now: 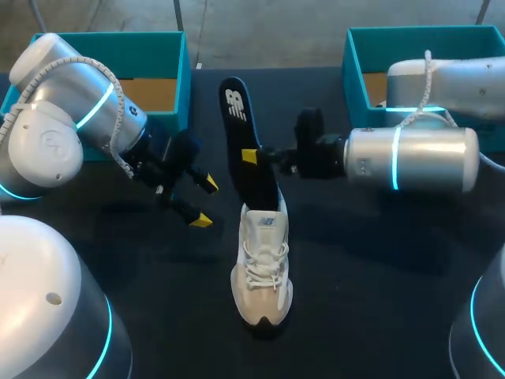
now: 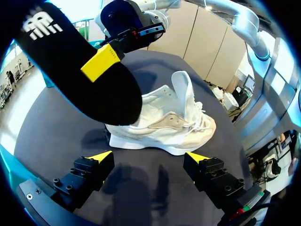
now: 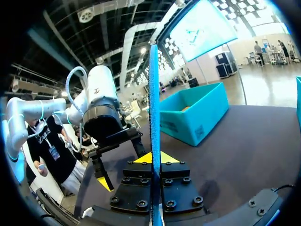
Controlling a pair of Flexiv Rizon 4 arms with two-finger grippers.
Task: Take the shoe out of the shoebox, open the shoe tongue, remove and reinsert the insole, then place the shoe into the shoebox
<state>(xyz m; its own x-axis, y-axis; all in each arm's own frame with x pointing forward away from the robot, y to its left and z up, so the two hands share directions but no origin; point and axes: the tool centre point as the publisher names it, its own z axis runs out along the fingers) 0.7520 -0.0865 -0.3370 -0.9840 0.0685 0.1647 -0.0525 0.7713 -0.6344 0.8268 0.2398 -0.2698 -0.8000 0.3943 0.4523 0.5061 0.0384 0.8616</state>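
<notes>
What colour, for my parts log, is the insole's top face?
The insole is black with a white logo; the left wrist view shows it best.

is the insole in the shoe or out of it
Mostly out: the right gripper holds the insole up over the shoe; whether its lower tip is inside, cannot tell.

In the head view, looks down from above and behind onto the table [image 1: 379,276]. In the left wrist view, sits low and close, facing the shoe [image 2: 164,122] and insole [image 2: 80,70], both shared with the head view. In the right wrist view, looks along the insole's edge toward the left gripper [image 3: 121,162], also seen overhead.
</notes>
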